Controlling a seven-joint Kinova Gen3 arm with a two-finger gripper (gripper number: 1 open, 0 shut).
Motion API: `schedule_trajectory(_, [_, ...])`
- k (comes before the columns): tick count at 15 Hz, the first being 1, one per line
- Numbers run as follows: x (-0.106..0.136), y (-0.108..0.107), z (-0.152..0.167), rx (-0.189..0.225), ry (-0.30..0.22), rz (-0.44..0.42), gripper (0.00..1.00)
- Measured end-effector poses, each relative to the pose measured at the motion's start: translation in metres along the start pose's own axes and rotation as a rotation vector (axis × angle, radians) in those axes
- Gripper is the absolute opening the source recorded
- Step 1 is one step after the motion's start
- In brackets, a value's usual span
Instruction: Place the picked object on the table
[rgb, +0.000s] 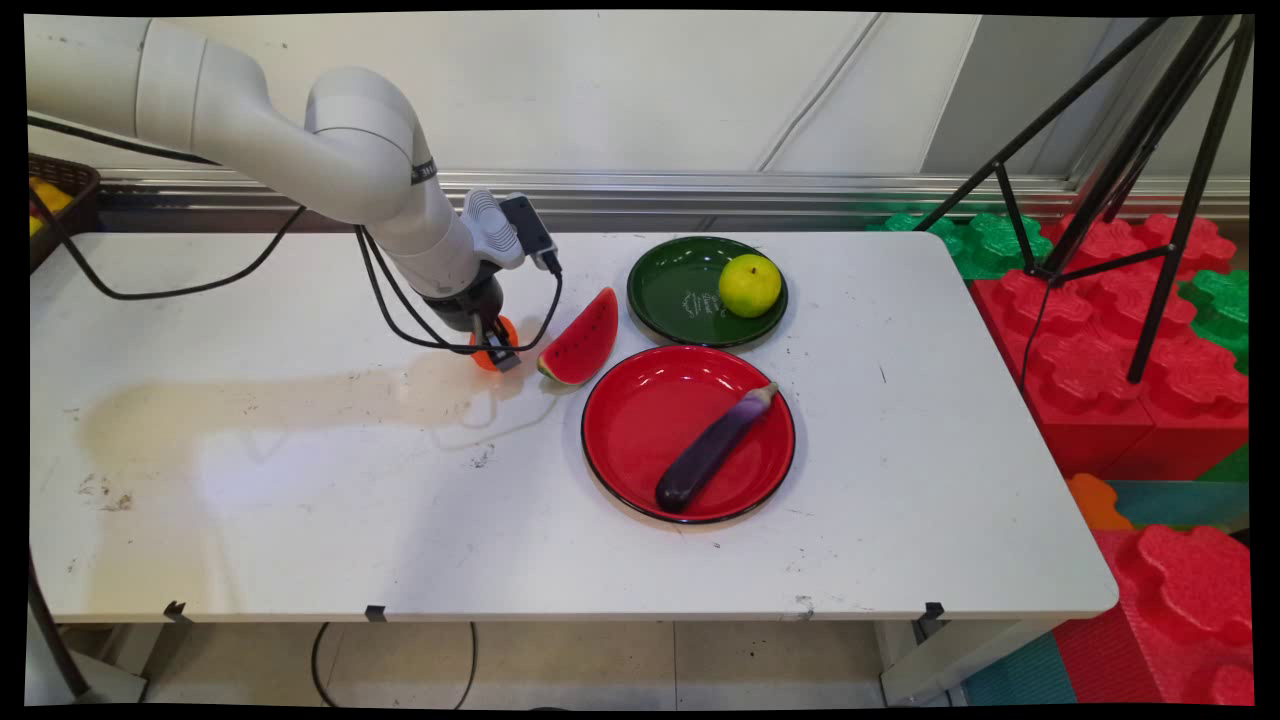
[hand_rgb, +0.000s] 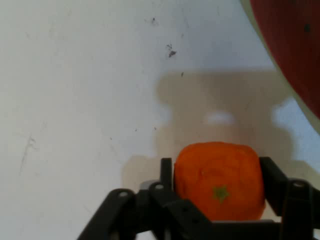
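Note:
My black gripper (rgb: 495, 348) is down at the table, shut on a small orange fruit (rgb: 489, 353). In the hand view the orange fruit (hand_rgb: 218, 181) sits squeezed between the two fingers (hand_rgb: 166, 172), its green stem mark facing the camera, with the gripper (hand_rgb: 216, 176) just above the white tabletop. A watermelon slice (rgb: 582, 340) lies right of the gripper, and its red flesh (hand_rgb: 295, 45) shows at the hand view's upper right.
A red plate (rgb: 640, 400) holds a purple eggplant (rgb: 712, 449) right of the slice. Behind it a green plate (rgb: 675, 285) carries a yellow-green round fruit (rgb: 750, 285). A dark basket (rgb: 60, 190) sits at the far left. Black cables (rgb: 400, 310) hang by the wrist.

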Motion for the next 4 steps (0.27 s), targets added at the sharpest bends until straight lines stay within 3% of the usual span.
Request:
schedule_trajectory(1, [-0.0003,-0.0015,0.0016,-0.006,-0.003,0.010,1.00])
schedule_trajectory(4, [-0.0016,-0.0058,0.0035,-0.017,-0.011,0.033,1.00])
